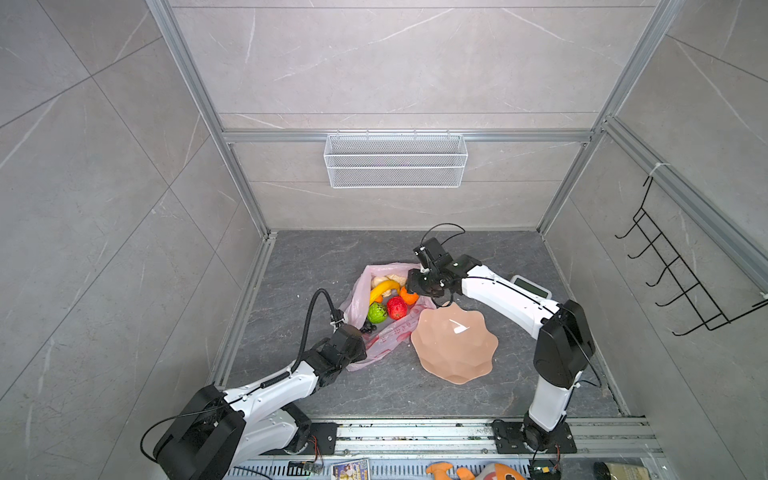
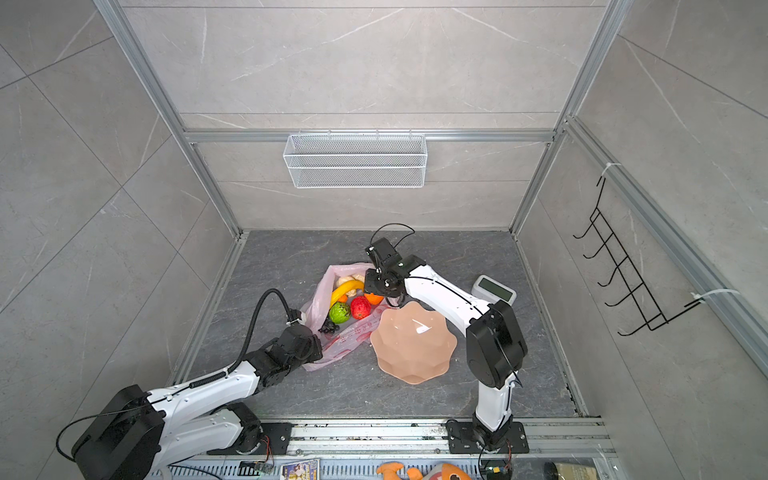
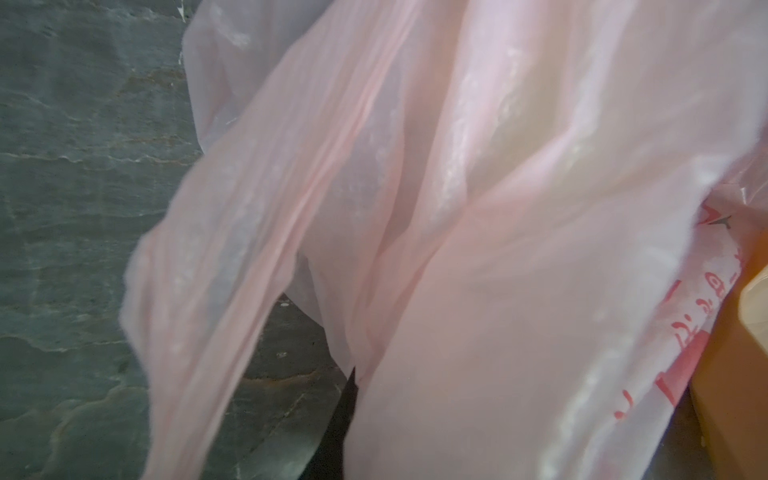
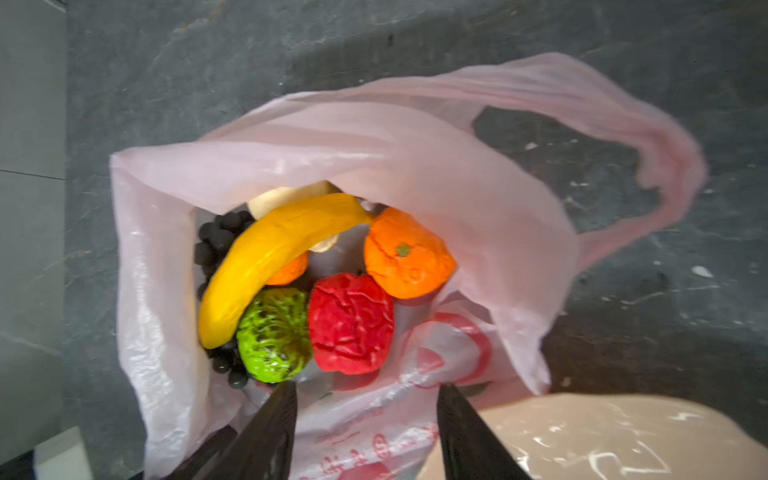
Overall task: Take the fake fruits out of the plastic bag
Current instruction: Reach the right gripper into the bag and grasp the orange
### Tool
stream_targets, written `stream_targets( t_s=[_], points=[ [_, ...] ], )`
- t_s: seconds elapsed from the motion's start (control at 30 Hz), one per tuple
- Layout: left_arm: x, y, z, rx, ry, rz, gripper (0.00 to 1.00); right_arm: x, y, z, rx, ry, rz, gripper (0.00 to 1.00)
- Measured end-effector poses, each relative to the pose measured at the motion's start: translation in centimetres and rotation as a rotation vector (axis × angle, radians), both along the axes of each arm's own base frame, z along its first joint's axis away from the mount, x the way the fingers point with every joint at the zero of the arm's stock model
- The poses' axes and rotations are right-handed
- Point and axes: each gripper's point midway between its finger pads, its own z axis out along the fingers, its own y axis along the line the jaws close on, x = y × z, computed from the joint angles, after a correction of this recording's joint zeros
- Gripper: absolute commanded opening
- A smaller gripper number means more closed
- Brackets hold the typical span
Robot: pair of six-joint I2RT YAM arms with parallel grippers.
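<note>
With your right gripper open and empty above the plastic bag, mid-frame in both top views, lower straight onto the red apple among the fake fruits in its mouth, clear of the film, while your left gripper sits at the bag's lower-left edge, grip impossible to tell.

bag: lying mid-table, against the dish's left edge.
fruits: sitting inside the bag.
clock: standing behind the dish, nearer the right edge.
</note>
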Motion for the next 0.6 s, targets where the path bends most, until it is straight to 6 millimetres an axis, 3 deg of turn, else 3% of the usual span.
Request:
stream_targets(
  t_s=[0.23, 0.6],
  points=[
    [0.0, 0.0, 0.0, -0.005, 0.002, 0.004, 0.18, 0.4, 0.6, -3.5, -0.060, 0.094, -0.008, 0.59],
    [-0.1, -0.1, -0.1, -0.016, 0.002, 0.009, 0.21, 2.9, 0.4, -6.5, -0.202, 0.120, -0.054, 0.69]
  ],
)
